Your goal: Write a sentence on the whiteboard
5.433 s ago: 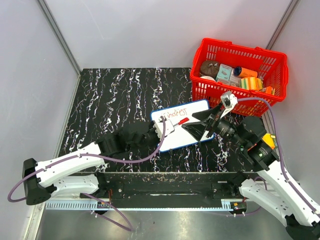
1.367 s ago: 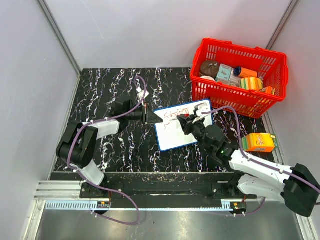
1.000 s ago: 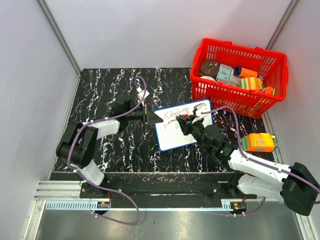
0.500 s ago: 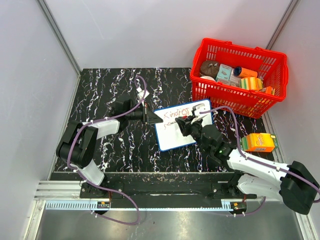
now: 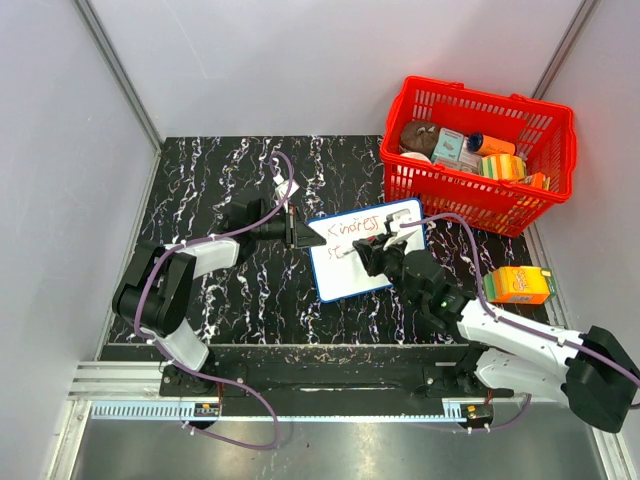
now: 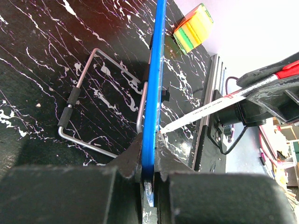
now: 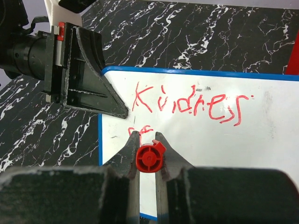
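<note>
Red marker [image 7: 150, 158] sits pinched in our right gripper [image 7: 147, 137], below "Kindness" in the sentence [image 7: 187, 105]. Our left gripper [image 6: 148, 140] clamps the blue frame of the whiteboard [image 5: 350, 275], which lies just front-left of the red basket [image 5: 480, 195].

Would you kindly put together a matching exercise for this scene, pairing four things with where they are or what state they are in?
Things:
1. left gripper
2. right gripper
3. red basket
4. orange carton

States:
A. sits on the table beside the right arm, nearer than the basket
B. shut on the red marker
C. holds several packaged items at the far right
D. shut on the left edge of the whiteboard

Pairs: 1-D; 2-B; 3-C; 4-A
</note>
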